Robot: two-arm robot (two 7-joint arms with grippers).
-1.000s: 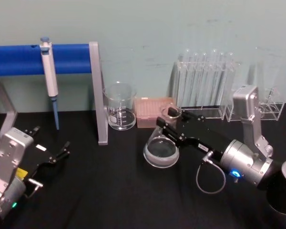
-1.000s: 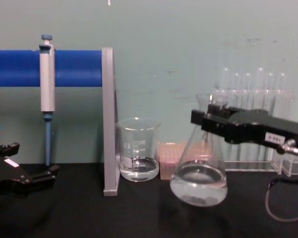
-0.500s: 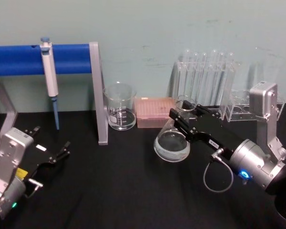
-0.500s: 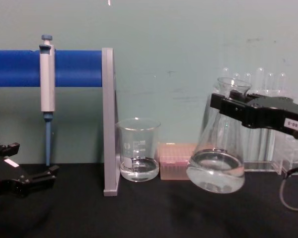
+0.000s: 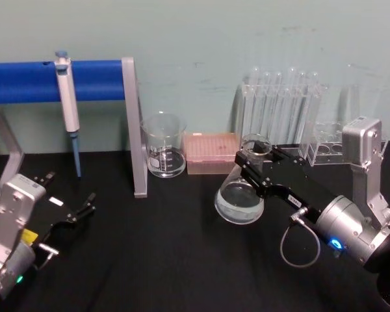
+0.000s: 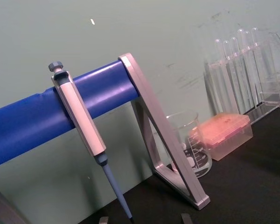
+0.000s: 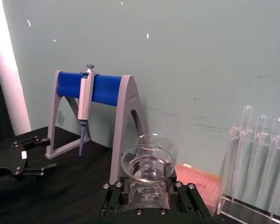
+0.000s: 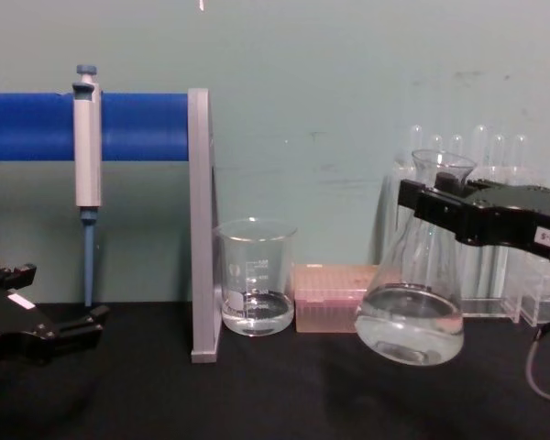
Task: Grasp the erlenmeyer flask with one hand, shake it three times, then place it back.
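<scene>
the right gripper (image 5: 255, 156) is clamping the flask (image 5: 240, 198) by its neck, swinging it rightward above the table (image 5: 162, 260): shaking seems underway. the left gripper (image 5: 70, 188) is idling at left, jaws apart.

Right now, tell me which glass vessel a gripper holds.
The erlenmeyer flask, clamped at its neck by the right gripper and tilted; the graduated beaker stands free by the grey stand.
</scene>
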